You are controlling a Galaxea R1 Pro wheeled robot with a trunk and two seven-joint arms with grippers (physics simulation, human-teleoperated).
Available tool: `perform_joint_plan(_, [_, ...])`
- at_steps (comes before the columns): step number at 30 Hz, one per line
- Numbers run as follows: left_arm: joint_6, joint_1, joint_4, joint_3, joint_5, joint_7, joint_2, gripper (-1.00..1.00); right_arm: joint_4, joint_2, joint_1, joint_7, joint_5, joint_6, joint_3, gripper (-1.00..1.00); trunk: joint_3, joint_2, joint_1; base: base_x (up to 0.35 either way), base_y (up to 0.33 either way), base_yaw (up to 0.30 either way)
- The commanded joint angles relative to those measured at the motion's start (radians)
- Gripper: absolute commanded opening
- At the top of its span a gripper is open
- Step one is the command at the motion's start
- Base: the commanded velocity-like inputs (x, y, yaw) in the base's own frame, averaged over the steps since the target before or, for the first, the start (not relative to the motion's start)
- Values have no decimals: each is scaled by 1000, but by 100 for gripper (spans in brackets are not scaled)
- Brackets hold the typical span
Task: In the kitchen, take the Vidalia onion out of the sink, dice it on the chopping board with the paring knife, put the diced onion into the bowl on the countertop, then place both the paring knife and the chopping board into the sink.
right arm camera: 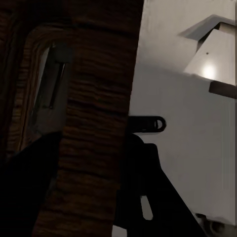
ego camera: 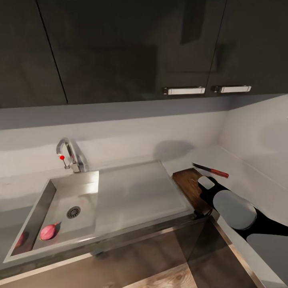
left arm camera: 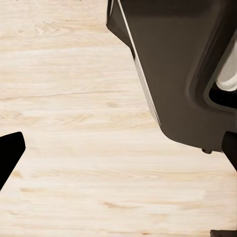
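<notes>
At lower right, the right gripper (right arm camera: 94, 163) clamps the dark brown wooden chopping board (ego camera: 191, 188) — left gripper's state unclear.

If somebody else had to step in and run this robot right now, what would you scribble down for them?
Right gripper: low over the chopping board, jaws either side of its edge by the slot handle; whether they are clamped is unclear.
Left gripper: hangs over the wooden floor, both fingertips visible, holding nothing I can see.
Onion: whole, in the sink basin near the drain.
Paring knife: at the board's far end, next to the right arm.
Done: nothing yet.
Left: fetch onion, dice, fill bowl, put knife and board in the sink.
</notes>
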Motion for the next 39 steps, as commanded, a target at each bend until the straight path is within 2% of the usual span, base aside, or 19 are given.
perform_joint_plan(1, [-6, -1, 2, 5, 3, -3, 0, 100, -1, 0, -1, -4, -10, 8, 8, -100, 0, -2, 1, 0, 0, 0])
perform_joint_plan(18, [-6, 0, 2, 5, 3, -3, 2, 100, -1, -1, -1, -4, -11, 12, 7, -100, 27, -2, 1, 0, 0, 0])
perform_joint_plan(19, [-64, -1, -2, 10, 2, 2, 2, 100, -41, 0, -1, 5, -1, 7, 15, -100, 28, -2, 1, 0, 0, 0])
perform_joint_plan(21, [-81, -1, -2, 11, 2, 3, 2, 100, -56, 0, -1, 10, 11, 7, 30, -100, 31, -2, 1, 0, 0, 0])
perform_joint_plan(27, [-93, -1, -7, 14, 2, 5, 2, 100, -125, 1, -2, 51, 22, 8, 86, -100, 41, -2, 1, 0, 0, 0])
perform_joint_plan(36, [-94, -1, -23, 14, 2, 5, 2, 100, -186, 0, -2, 57, 25, 11, 107, -100, 55, -2, 1, 0, 0, 0])
perform_joint_plan(38, [-95, -1, -23, 14, 2, 5, 2, 100, -191, 0, -1, 57, 25, 12, 165, -100, 58, -2, 1, 0, 0, 0])
perform_joint_plan(39, [-95, -1, -23, 14, 2, 5, 2, 100, -191, 0, -1, 57, 25, 12, 182, -100, 60, -2, 1, 0, 0, 0])
